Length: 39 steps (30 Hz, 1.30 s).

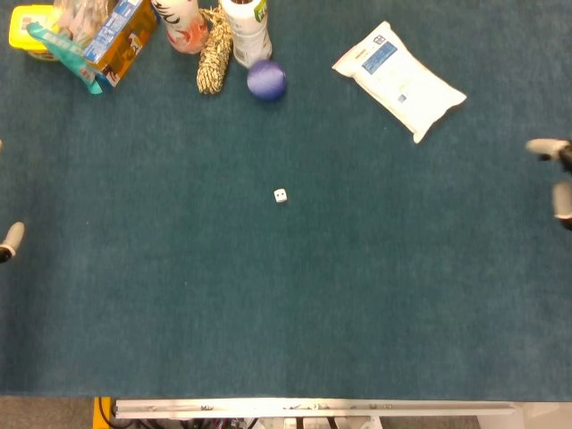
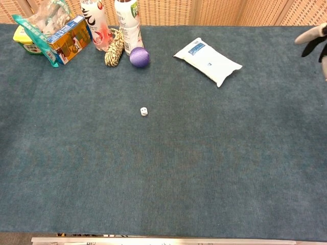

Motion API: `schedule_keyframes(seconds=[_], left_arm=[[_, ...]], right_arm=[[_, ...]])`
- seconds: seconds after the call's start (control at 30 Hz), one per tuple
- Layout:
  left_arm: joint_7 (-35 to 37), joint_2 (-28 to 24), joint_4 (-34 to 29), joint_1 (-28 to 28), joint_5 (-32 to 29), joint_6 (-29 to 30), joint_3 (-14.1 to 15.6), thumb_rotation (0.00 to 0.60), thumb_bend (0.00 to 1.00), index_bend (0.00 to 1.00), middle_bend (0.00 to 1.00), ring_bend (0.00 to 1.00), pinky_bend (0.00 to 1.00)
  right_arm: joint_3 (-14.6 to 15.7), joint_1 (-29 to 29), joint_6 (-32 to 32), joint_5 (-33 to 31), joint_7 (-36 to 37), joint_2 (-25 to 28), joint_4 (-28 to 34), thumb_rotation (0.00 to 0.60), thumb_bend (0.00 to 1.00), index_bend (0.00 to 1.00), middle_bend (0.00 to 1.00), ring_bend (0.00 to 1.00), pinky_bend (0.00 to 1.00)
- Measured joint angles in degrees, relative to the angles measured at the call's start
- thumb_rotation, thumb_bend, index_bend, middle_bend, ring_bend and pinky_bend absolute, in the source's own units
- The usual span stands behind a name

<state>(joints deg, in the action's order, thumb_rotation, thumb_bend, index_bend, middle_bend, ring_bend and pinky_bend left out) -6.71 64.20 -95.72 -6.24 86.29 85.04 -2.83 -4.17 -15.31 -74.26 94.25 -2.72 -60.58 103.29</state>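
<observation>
Only the fingertips of my right hand [image 1: 556,170] show at the right edge of the head view, spread apart with nothing between them. The chest view catches the same right hand [image 2: 312,39] at the upper right, over the blue-green cloth. The nearest thing to it is a white wipes pack [image 1: 399,80] [image 2: 208,61], lying well to its left. Of my left hand [image 1: 10,239] a single pale fingertip pokes in at the left edge; its grip cannot be judged. A small white die [image 1: 281,195] [image 2: 144,111] lies alone mid-table, far from both hands.
Along the far left stand a purple ball [image 1: 266,79], a rope bundle [image 1: 214,55], a white bottle [image 1: 248,27], a red-and-white bottle [image 1: 183,25], an orange-blue carton [image 1: 121,37] and a yellow tub [image 1: 30,25]. A metal rail [image 1: 313,408] marks the near edge.
</observation>
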Motion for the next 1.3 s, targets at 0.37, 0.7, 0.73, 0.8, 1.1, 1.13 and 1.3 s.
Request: schedule_keyframes(seconds=[0.37, 0.7, 0.73, 0.8, 1.1, 1.13, 1.3], left_arm=[[0.45, -1.15, -0.53, 0.26, 0.66, 0.29, 0.54, 0.6, 0.26, 0.02, 0.1, 0.05, 0.05], [0.18, -1.58, -1.12, 0.28, 0.69, -0.02, 0.82, 0.6, 0.26, 0.02, 0.1, 0.05, 0.05], [0.14, -1.63, -1.18, 0.27, 0.73, -0.03, 0.85, 0.6, 0.26, 0.02, 0.1, 0.05, 0.05], [0.06, -1.76, -1.4, 0.25, 0.76, -0.15, 0.93, 0.6, 0.26, 0.02, 0.1, 0.05, 0.05], [-0.76, -1.94, -2.05, 0.18, 0.58, -0.52, 1.06, 0.6, 0.26, 0.02, 0.1, 0.05, 0.05], [-0.81, -1.97, -2.14, 0.19, 0.61, -0.49, 1.07, 0.6, 0.26, 0.02, 0.1, 0.05, 0.05], [-0.9, -1.92, -2.18, 0.28, 0.66, -0.25, 1.06, 0.6, 0.26, 0.02, 0.1, 0.05, 0.05]], right_arm=[[-2.13, -12.08, 17.19, -1.16, -7.26, -1.44, 5.33, 0.6, 0.86, 0.1, 0.94, 0.95, 0.92], [-3.85, -21.09, 29.89, -12.77, -13.95, -5.81, 7.56, 0.421, 0.99, 0.0, 1.0, 1.0, 1.0], [-4.03, -21.84, 30.76, -14.14, -14.35, -6.13, 7.58, 0.401, 0.99, 0.0, 1.0, 1.0, 1.0], [-4.4, -23.67, 32.59, -17.45, -15.42, -6.88, 7.52, 0.371, 0.99, 0.0, 1.0, 1.0, 1.0], [-4.06, -31.39, 37.43, -30.58, -22.07, -9.81, 6.28, 0.329, 0.99, 0.04, 1.0, 1.0, 1.0], [-3.9, -32.25, 37.73, -31.94, -22.75, -10.02, 6.19, 0.319, 0.99, 0.07, 1.0, 1.0, 1.0], [-2.52, -37.14, 38.01, -39.01, -26.52, -11.62, 5.71, 0.314, 0.99, 0.17, 1.0, 1.0, 1.0]])
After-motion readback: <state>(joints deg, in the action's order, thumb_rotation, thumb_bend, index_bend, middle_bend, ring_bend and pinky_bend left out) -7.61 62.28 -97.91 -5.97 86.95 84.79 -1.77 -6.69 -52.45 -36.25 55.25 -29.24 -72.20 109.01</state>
